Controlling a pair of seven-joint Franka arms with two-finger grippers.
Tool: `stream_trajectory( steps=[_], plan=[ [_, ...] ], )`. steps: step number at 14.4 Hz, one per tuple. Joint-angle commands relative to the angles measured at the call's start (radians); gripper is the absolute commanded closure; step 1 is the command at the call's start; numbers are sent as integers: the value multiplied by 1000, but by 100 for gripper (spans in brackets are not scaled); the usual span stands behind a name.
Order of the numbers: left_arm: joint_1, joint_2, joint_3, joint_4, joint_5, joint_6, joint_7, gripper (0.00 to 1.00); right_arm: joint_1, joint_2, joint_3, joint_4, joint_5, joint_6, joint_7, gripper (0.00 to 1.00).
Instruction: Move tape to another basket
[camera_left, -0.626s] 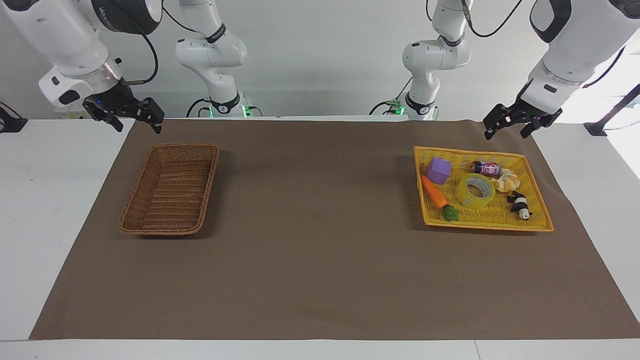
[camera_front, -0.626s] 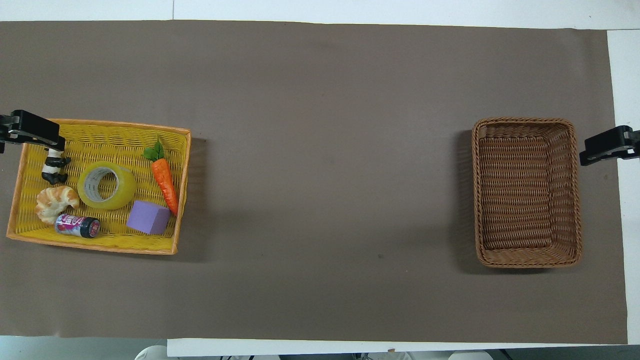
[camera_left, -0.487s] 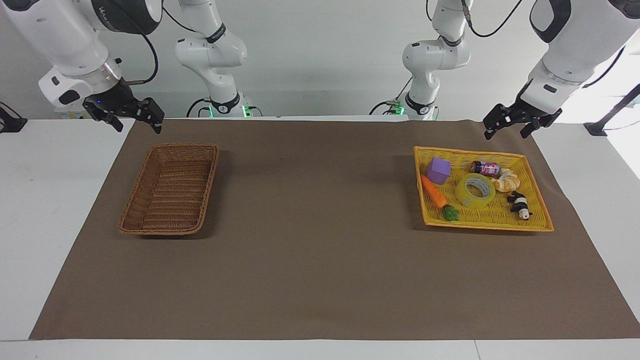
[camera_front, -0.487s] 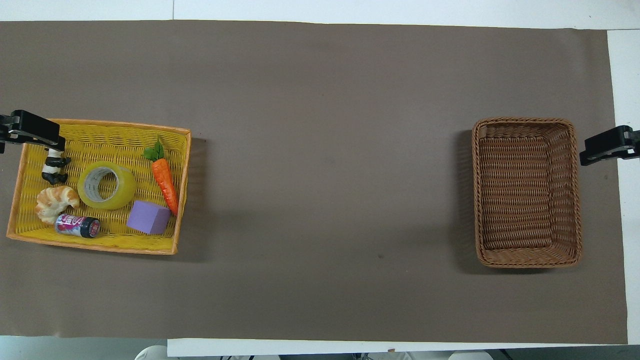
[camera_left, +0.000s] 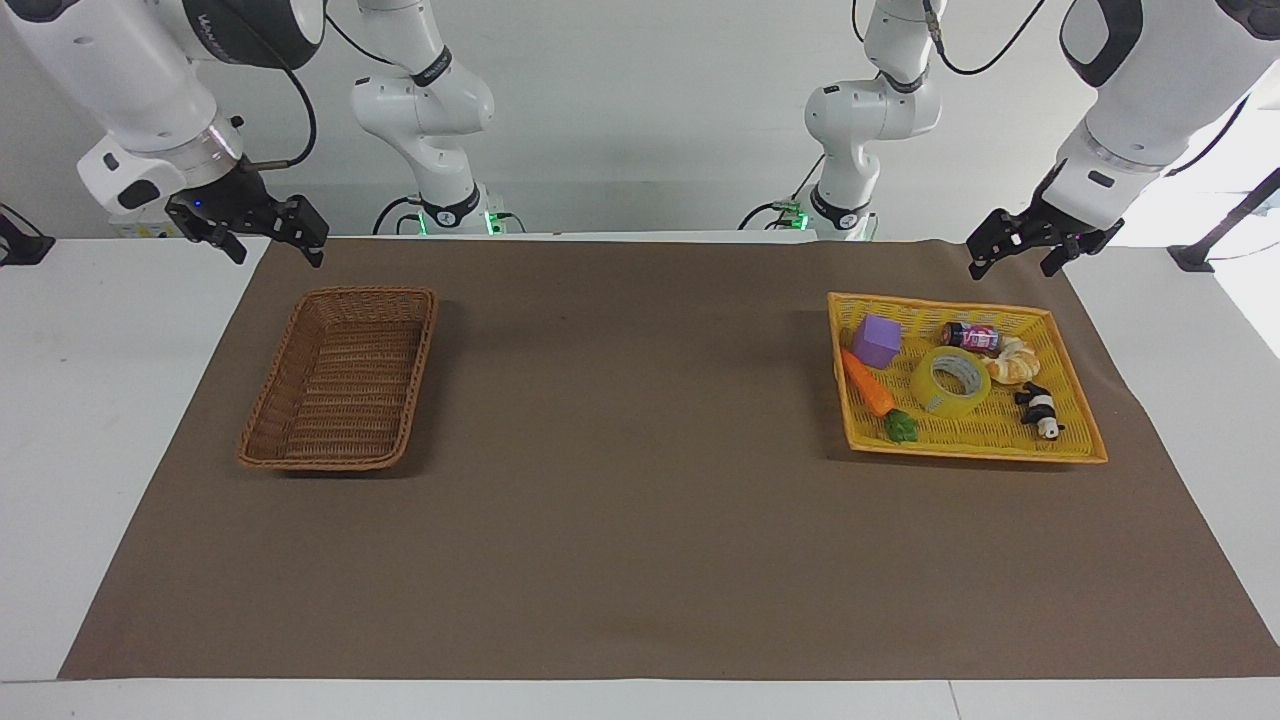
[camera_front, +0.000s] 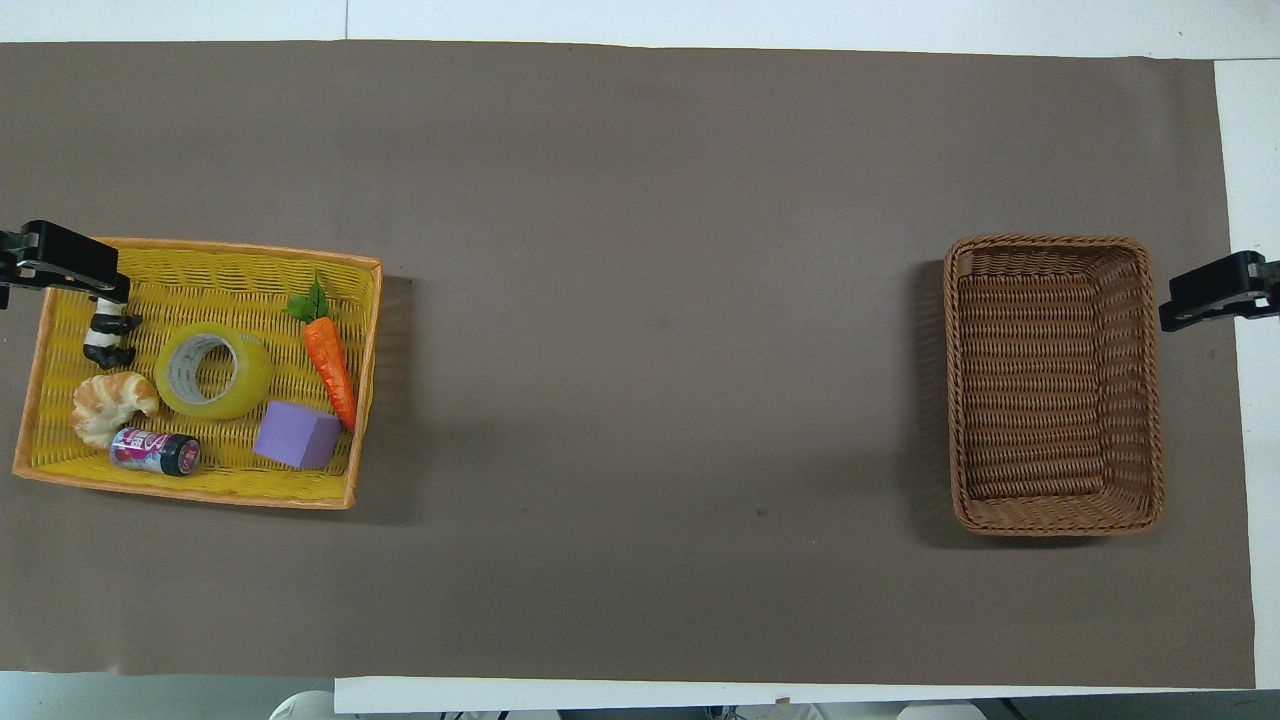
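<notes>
The tape (camera_left: 950, 380) is a yellow translucent roll lying flat in the yellow tray (camera_left: 975, 452), at the left arm's end of the table. It also shows in the overhead view (camera_front: 213, 371). The brown wicker basket (camera_left: 425, 340) stands empty at the right arm's end and shows in the overhead view (camera_front: 1050, 385). My left gripper (camera_left: 1010, 268) is open and empty, raised in the air by the tray's edge, apart from the tape. My right gripper (camera_left: 280, 256) is open and empty, raised by the basket's outer corner. Only their tips show in the overhead view.
In the yellow tray (camera_front: 200, 492) around the tape lie a purple cube (camera_left: 877, 341), a toy carrot (camera_left: 866, 383), a croissant (camera_left: 1012, 362), a small can (camera_left: 970, 336) and a panda figure (camera_left: 1040, 410). A brown mat (camera_left: 640, 500) covers the table between the two baskets.
</notes>
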Motion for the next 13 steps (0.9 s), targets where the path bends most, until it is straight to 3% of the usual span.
stream_trajectory(
  steps=[1,4,7,9,13],
  plan=[
    [47,-136,-1,-263,8,143,8,0,-1,-17,2,-17,-12,-3,-20,1],
    [145,-272,-1,-560,8,411,95,0,-1,-17,2,-17,-12,-4,-20,1],
    [182,-260,-1,-652,8,471,234,1,-1,-17,2,-17,-12,-4,-20,1],
    [185,-241,-1,-727,8,620,244,1,-1,-17,2,-17,-12,-4,-20,1],
    [210,-168,-2,-732,8,714,249,2,-1,-17,2,-17,-12,-4,-20,1]
  ],
)
